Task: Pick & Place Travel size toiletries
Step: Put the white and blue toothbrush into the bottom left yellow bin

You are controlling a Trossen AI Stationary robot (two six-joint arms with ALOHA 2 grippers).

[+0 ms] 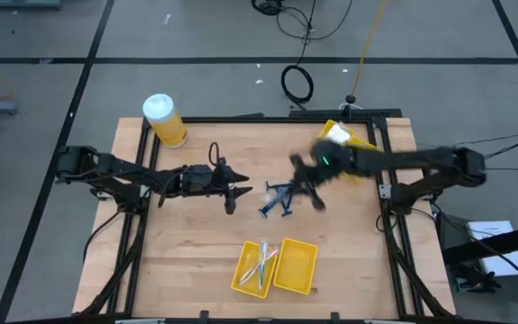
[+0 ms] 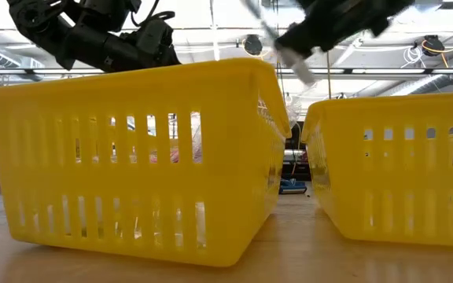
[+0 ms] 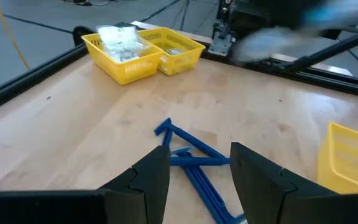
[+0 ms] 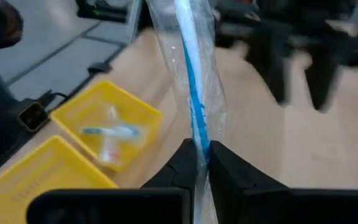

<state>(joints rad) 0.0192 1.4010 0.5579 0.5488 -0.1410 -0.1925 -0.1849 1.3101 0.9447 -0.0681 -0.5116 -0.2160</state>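
The right gripper (image 4: pixel 202 163) hung above the middle of the table (image 1: pixel 196 243), its fingers pinched tight on a thin white-and-blue stick in a clear wrapper (image 4: pixel 191 81), which stood up out of the grip. Below it on the bare wood lay a small heap of dark blue razors (image 1: pixel 280 198), crossed over one another. The left gripper (image 3: pixel 199 171) waited raised and just beside that heap, fingers partly spread around nothing, the razors (image 3: pixel 194 165) lying right ahead of them.

The left of two yellow bins (image 1: pixel 275 266) at the front edge already held a few pale sticks; the right one showed nothing. Another yellow bin (image 1: pixel 349 144) at the far right corner held clear packets of white bits. A yellow jar with a white lid (image 1: pixel 163 119) stood at the far left corner.

The stick looked bound for the stocked front bin. The carry would go best with the grip kept firm on the slippery wrapper, the arm brought squarely over that bin and lowered inside its walls before letting go, since a long, light stick dropped from height could tip over the rim.
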